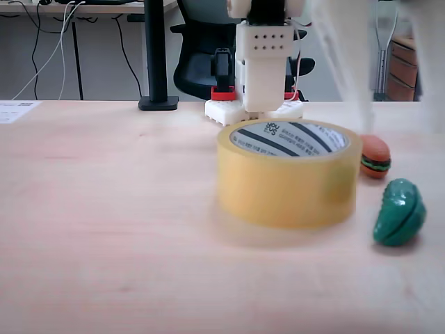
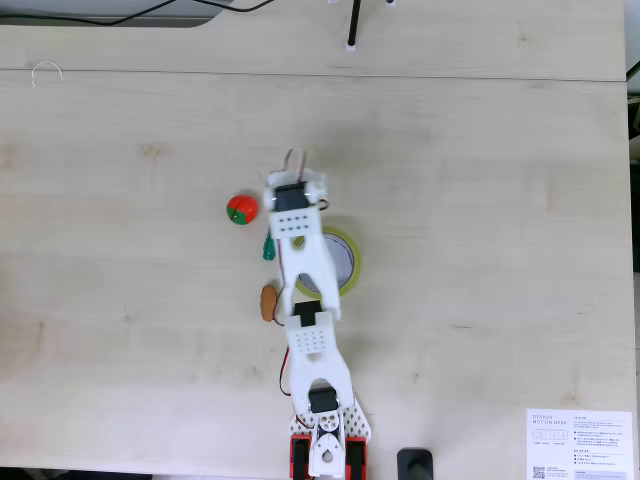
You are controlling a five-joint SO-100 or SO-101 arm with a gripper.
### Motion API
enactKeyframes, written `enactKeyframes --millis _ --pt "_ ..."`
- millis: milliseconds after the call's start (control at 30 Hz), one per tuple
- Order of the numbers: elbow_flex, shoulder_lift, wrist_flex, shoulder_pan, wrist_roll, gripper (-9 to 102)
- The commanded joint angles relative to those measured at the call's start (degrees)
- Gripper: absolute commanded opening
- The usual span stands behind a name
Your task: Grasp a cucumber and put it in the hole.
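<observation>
The dark green cucumber lies on the table, to the right of the big yellowish tape roll in the low fixed view. The hole shows its white core with black stripes, and nothing is in it. From above, the cucumber lies just left of the white arm, which covers part of the tape roll. My gripper is past the cucumber, towards the far edge; its fingers are too small to read. A blurred streak of the arm hangs above the roll's right side.
A small orange-brown toy burger sits behind the cucumber, close to the roll; from above the burger is left of the arm. A red toy tomato lies beside the gripper. The arm's base is at the near edge.
</observation>
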Motion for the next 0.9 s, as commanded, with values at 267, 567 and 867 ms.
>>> enactKeyframes --millis 267,567,867 --pt "16.3 16.6 4.6 -5.5 -0.3 13" --pt "40.8 32.2 -0.3 -5.4 0.3 10" --pt "58.0 38.8 -18.6 -6.6 2.3 18"
